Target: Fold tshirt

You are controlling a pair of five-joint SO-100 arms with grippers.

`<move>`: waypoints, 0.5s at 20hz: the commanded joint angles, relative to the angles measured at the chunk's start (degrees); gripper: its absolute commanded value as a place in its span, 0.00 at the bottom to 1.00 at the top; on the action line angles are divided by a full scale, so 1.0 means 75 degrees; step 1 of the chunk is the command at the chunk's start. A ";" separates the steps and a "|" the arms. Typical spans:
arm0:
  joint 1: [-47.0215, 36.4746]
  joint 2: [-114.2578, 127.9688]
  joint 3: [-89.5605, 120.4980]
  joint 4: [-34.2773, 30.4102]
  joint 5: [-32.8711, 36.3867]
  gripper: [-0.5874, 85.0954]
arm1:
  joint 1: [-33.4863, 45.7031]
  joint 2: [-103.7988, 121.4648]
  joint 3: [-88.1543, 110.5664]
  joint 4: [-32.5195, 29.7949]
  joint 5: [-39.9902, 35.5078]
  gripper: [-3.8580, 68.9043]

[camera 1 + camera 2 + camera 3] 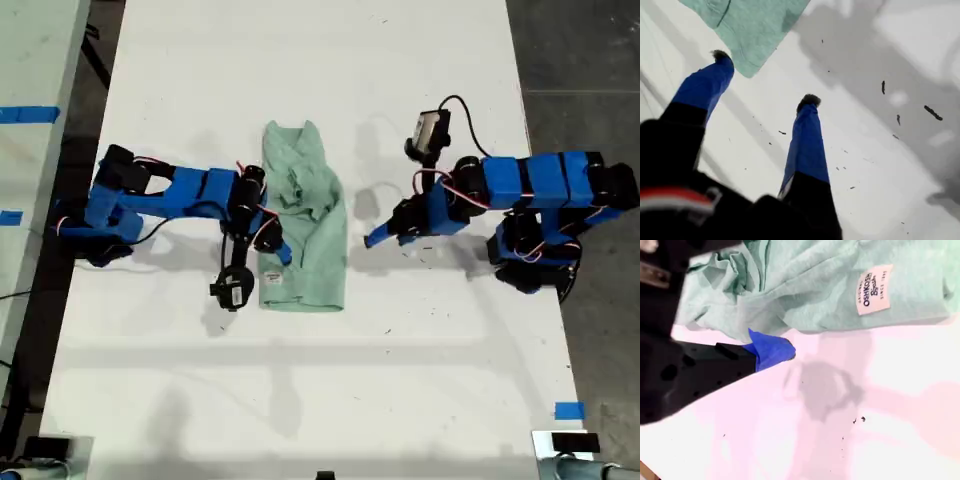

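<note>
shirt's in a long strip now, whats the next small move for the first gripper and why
Probably ease my first gripper forward until its open jaws straddle the tshirt corner just ahead of them. The jaws are empty and hang over bare table, just short of the cloth. The strip is not yet folded end over end, so I judge it needs a grip first.
</note>
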 commanded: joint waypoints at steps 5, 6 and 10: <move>0.0609 0.1617 0.0059 0.1277 -0.0996 0.37 | -0.0750 -0.1992 -0.3129 0.0563 0.0281 0.43; 0.0691 0.1688 0.0070 0.1301 -0.1125 0.37 | -0.0844 -0.2414 -0.3680 0.0691 0.0305 0.43; 0.1008 0.1816 0.0129 0.1383 -0.1582 0.37 | -0.1160 -0.3973 -0.5648 0.1312 0.0410 0.44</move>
